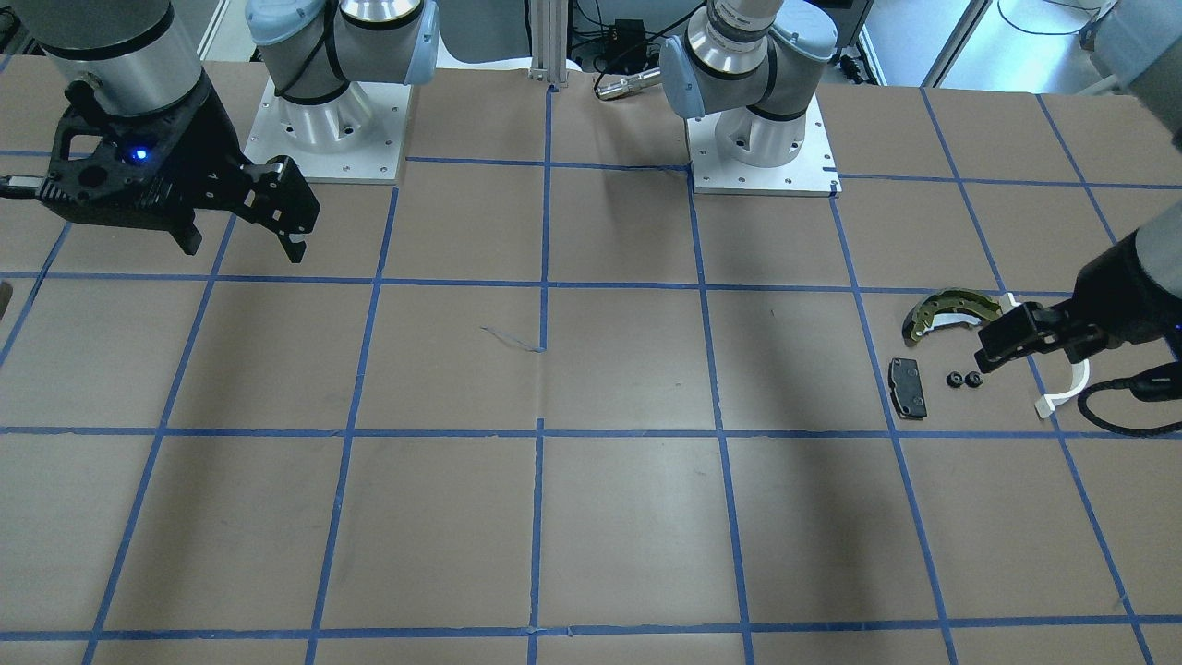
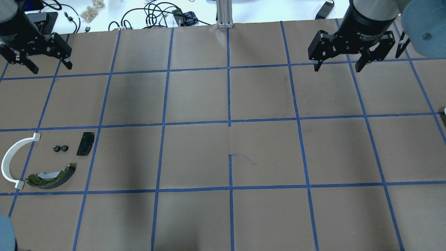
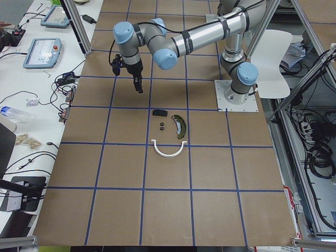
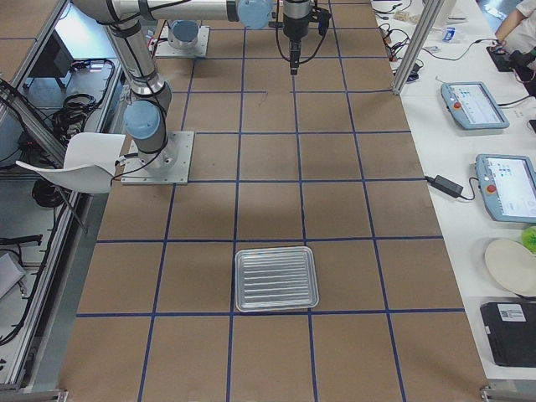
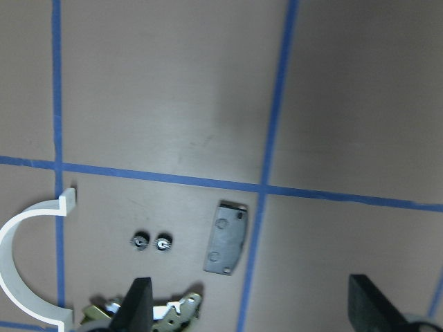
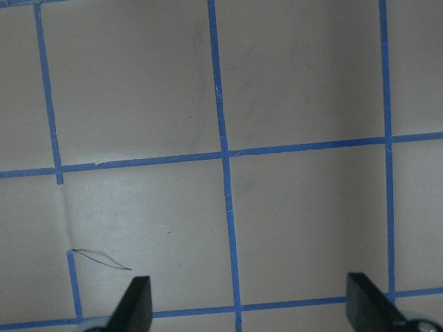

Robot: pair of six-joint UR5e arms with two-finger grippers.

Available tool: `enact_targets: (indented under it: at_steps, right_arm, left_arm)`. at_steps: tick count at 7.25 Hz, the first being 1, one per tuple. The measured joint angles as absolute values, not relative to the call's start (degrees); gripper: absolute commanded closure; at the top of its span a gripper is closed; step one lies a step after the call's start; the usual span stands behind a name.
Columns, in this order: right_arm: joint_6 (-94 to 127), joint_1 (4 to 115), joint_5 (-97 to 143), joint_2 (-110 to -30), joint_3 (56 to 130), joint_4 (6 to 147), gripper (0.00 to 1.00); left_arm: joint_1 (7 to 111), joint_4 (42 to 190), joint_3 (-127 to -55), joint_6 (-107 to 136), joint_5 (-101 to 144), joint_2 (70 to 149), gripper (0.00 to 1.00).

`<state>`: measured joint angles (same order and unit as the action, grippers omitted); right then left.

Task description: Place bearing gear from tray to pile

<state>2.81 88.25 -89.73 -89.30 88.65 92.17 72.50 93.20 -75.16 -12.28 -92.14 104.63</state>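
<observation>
Two small black bearing gears (image 2: 60, 149) lie on the table inside the pile, between the white arc strip (image 2: 14, 160) and the black brake pad (image 2: 85, 143). The olive-gold brake shoe (image 2: 52, 176) lies just nearer to me. The left wrist view shows the gears (image 5: 152, 242), the pad (image 5: 225, 237) and the arc (image 5: 21, 277). My left gripper (image 2: 50, 66) is open and empty, high above the pile. My right gripper (image 2: 338, 68) is open and empty over bare table on the far right. The silver tray (image 4: 276, 278) shows only in the exterior right view and looks empty.
The table is brown paper with a blue tape grid (image 2: 229, 122). Both arm bases (image 1: 762, 139) stand at the robot's edge. Cables and small items (image 2: 156, 15) lie beyond the far edge. The right wrist view shows only taped paper (image 6: 225, 155).
</observation>
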Motion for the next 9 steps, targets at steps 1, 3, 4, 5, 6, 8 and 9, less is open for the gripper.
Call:
enact_targets:
  at_steps: [1, 3, 4, 5, 6, 8, 9]
  right_arm:
    - [2.81, 88.25, -89.73, -89.3, 88.67, 92.17, 0.0]
    - [2.81, 88.25, -89.73, -89.3, 88.68, 92.19, 0.0]
    - [2.81, 88.24, -89.74, -89.3, 88.68, 92.2, 0.0]
    - [2.81, 88.24, -89.73, -89.3, 88.68, 92.2, 0.0]
    - [2.81, 88.24, -89.74, -89.3, 88.68, 92.2, 0.0]
    - [2.81, 88.24, -89.74, -89.22, 88.71, 92.14, 0.0]
    - [2.81, 88.24, -89.74, -89.17, 88.76, 92.12, 0.0]
  left_arm:
    - [77.04, 95.63, -72.46, -10.16, -91.96, 104.22, 0.0]
    - [84.87, 96.86, -71.73, -5.43, -91.51, 103.91, 0.0]
    - [87.31, 96.87, -72.47, -4.55, -91.24, 103.51, 0.0]
    - [88.58, 96.87, -73.82, -4.31, -90.7, 102.93, 0.0]
    - [89.11, 96.86, -75.64, -4.34, -89.95, 101.9, 0.0]
    - [89.33, 96.81, -79.86, -4.32, -89.5, 99.05, 0.0]
    - [89.23, 96.4, -82.43, -4.32, -89.57, 97.23, 0.0]
